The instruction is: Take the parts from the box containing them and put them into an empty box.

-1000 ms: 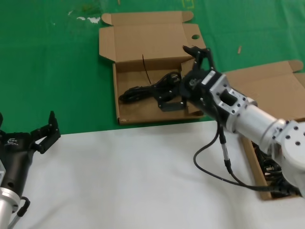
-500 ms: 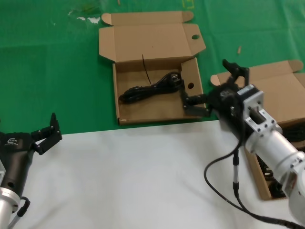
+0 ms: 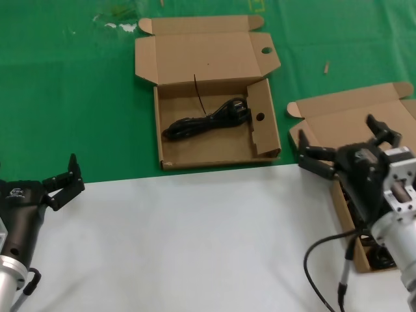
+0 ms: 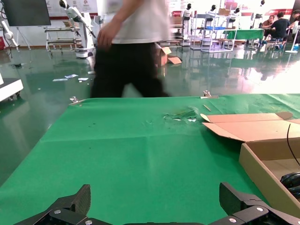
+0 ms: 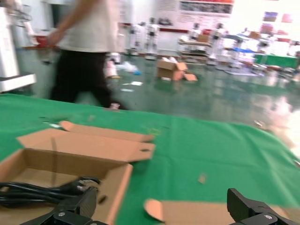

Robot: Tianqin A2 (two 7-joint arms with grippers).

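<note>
The holed-flap box (image 3: 263,133) lies open at the middle back and holds one coiled black power cord (image 3: 205,121). The plain-lidded box (image 3: 354,112) lies at the right; its dark cords (image 3: 378,259) are mostly hidden by my right arm. My right gripper (image 3: 351,146) is open and empty, hovering over that box's lid edge. In the right wrist view the gripper (image 5: 164,206) faces the mat and the plain lid, with the holed box (image 5: 84,150) and its cord (image 5: 42,190) off to the left. My left gripper (image 3: 65,181) is open and empty at the near left, also shown in its wrist view (image 4: 157,206).
A green mat (image 3: 78,97) covers the back of the table and a white sheet (image 3: 195,247) the front. A thin black tie (image 3: 197,91) sticks up in the holed box. A person (image 4: 126,47) walks past beyond the table.
My right gripper has pulled out of the holed box and swung right and nearer, to above the plain-lidded box, open and empty. The cord stays in the holed box. The left arm is still.
</note>
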